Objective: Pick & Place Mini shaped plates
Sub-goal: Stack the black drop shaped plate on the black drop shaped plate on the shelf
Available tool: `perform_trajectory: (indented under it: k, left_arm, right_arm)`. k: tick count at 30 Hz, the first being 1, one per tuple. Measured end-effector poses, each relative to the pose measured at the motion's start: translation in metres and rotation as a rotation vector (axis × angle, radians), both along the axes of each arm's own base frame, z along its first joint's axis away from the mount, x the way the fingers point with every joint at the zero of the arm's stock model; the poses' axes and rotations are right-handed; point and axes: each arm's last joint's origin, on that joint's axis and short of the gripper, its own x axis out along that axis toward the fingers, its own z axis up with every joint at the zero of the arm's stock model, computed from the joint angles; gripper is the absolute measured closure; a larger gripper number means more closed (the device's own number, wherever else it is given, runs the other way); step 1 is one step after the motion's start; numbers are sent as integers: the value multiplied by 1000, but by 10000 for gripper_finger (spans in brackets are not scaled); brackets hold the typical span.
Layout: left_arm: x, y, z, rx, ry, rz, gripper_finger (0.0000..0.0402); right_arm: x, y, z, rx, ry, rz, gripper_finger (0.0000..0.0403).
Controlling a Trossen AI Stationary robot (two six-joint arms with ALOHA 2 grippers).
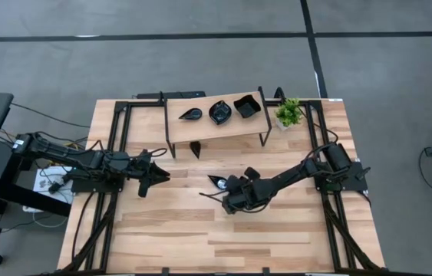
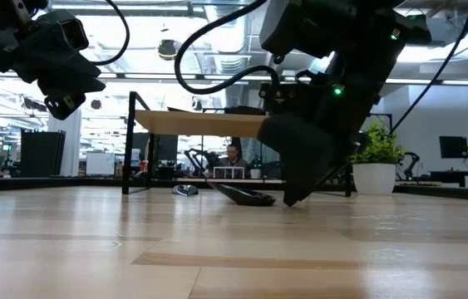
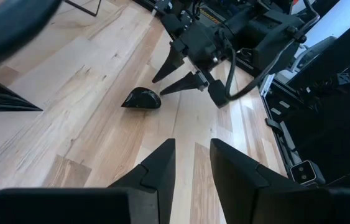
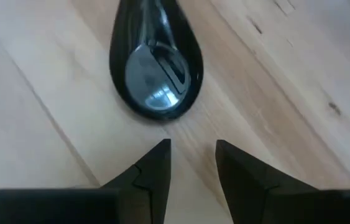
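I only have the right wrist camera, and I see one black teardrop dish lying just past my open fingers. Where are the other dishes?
Observer: Three are on the raised wooden shelf at the back of the table: a leaf-shaped plate, a round plate and a square plate.
Operator: Anything else down on the tabletop?
Observer: One more dark dish lies by the shelf's front edge.
Operator: Where is the other arm?
Observer: The left gripper hangs open and empty above the table, pointing toward your teardrop dish but apart from it.
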Motion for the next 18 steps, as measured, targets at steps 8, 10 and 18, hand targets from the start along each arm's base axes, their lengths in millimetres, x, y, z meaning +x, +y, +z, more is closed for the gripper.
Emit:
perform_trajectory:
  k: [8,10,18]
  left_arm:
    - [0,0,0,0,0,0,300]
    - [0,0,0,0,0,0,300]
    - [0,0,0,-3,0,1,300]
  right_arm:
    - [8,21,4,105,-121,86,280]
    - [9,24,5,106,-128,110,280]
    - [10,10,-1,92,-113,53,280]
